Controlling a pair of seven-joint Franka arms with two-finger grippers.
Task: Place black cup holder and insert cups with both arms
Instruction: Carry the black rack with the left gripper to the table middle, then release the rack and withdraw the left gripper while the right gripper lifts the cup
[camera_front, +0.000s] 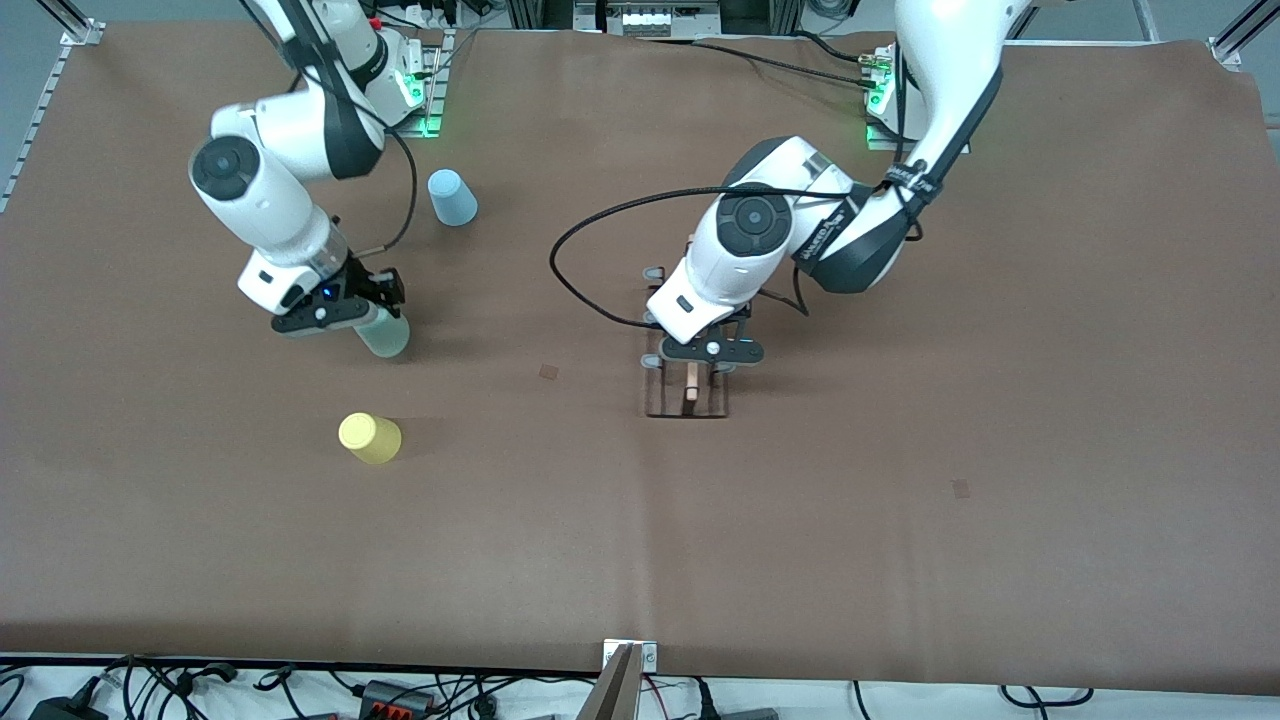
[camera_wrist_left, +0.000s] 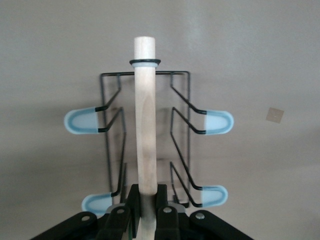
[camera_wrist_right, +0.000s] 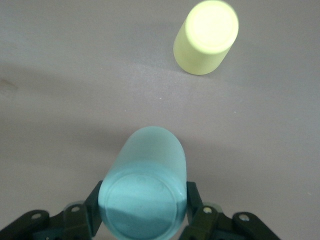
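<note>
Mid-worktop, the left claw (camera_wrist_left: 145, 212) clamps the thin black wire cup holder's (camera_wrist_left: 145, 140) wooden rod, steadying it; the right claw (camera_wrist_right: 145, 210) grips the pale green plastic tumbler (camera_wrist_right: 144, 195) for pegging.

Both arms: glossy white shells, black joint bands and round caps, black cables, green base lights.
</note>
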